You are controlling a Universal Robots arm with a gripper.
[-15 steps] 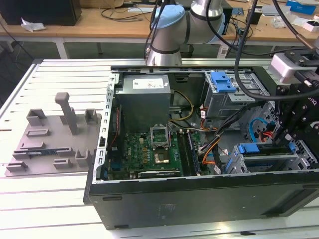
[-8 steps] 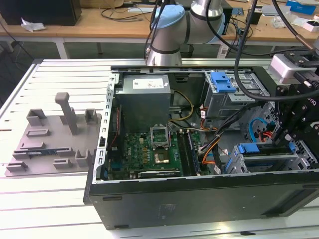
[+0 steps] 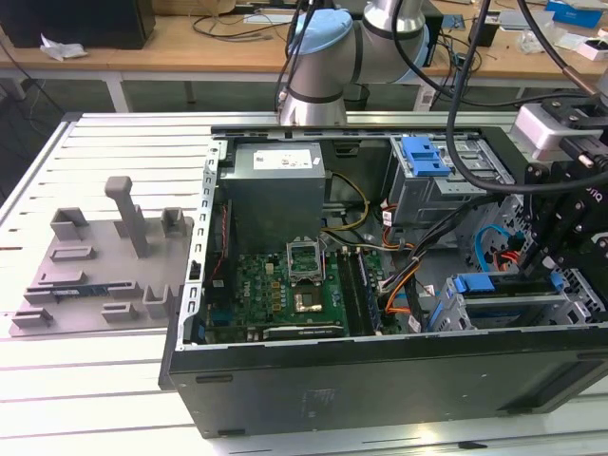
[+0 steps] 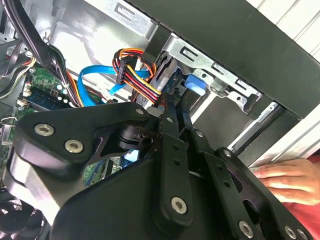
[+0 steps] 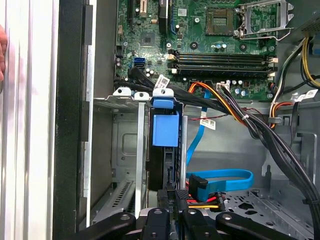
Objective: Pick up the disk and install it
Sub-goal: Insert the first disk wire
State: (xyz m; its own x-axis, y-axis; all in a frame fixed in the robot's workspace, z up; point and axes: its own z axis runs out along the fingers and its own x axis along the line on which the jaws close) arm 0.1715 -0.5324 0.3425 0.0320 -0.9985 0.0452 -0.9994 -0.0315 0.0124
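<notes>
disk [image 5: 165,131]: mostly hidden in cage [image 5: 125,145] | hand [image 4: 285,176]: cut off at edge

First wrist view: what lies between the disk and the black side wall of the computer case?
A vacant bay of the grey metal cage separates the disk from the black wall, seen in the first wrist view.

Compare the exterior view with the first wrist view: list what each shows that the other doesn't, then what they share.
The exterior view adds the grey fixture plate on the slatted table, the power-supply box and the arm. The first wrist view adds the inside of the neighbouring bay beside the disk, and the white cable tags. Both show the disk standing in the drive cage, blue rail up, and the motherboard.
</notes>
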